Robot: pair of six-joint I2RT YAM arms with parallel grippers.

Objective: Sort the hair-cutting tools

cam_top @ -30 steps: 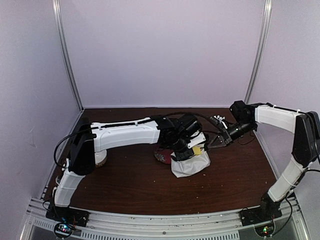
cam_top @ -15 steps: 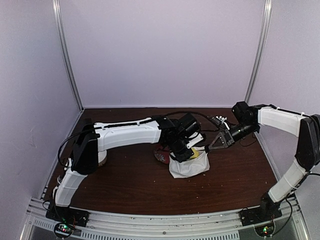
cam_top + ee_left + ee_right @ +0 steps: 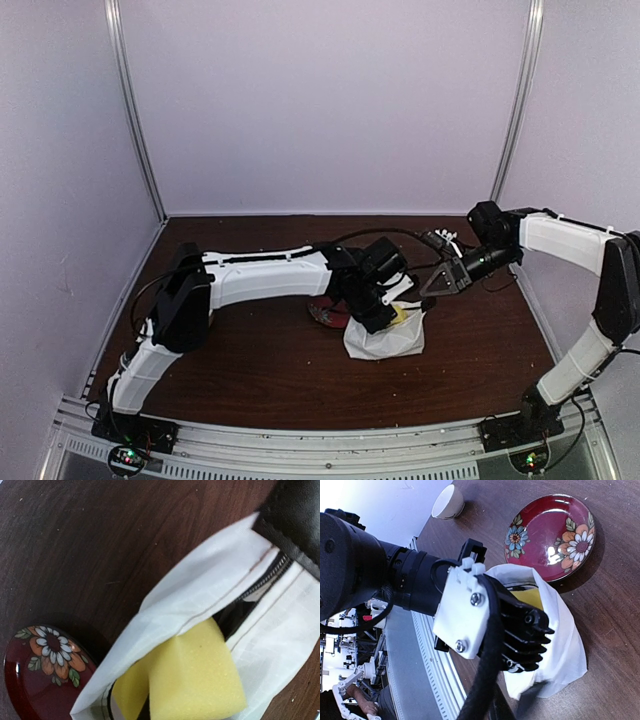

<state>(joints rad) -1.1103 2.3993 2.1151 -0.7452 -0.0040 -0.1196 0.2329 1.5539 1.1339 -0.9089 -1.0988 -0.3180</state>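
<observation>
Crockery first: white bowl (image 3: 447, 502) stands far left on the dark wooden table (image 3: 270, 380), well apart from the work. Next right, red floral plate (image 3: 547, 527), bare, touching or just beside the white pouch (image 3: 380, 345); cannot tell which. Over the pouch mouth hangs the left gripper (image 3: 388, 315), jaws pinched nearly together on a yellow sponge (image 3: 195, 680), which is squashed into two lobes and sits half inside the mouth. At the pouch's right rim, beside the zip (image 3: 270, 575), the right gripper (image 3: 425, 290) is clamped on the cloth, holding the mouth up and open. Of the hair-cutting tools none shows in any view; pouch interior is dark, so whether they lie inside cannot be told. Handling, as judgement: such tools should be hard, narrow and smooth, with thin pointed blades, likely to skid or pivot in a pinch. Best taken across the handle or the thickest part of the body, never at the blade. Pouch cloth looks limp and light, and would probably sag if the rim were let go.
</observation>
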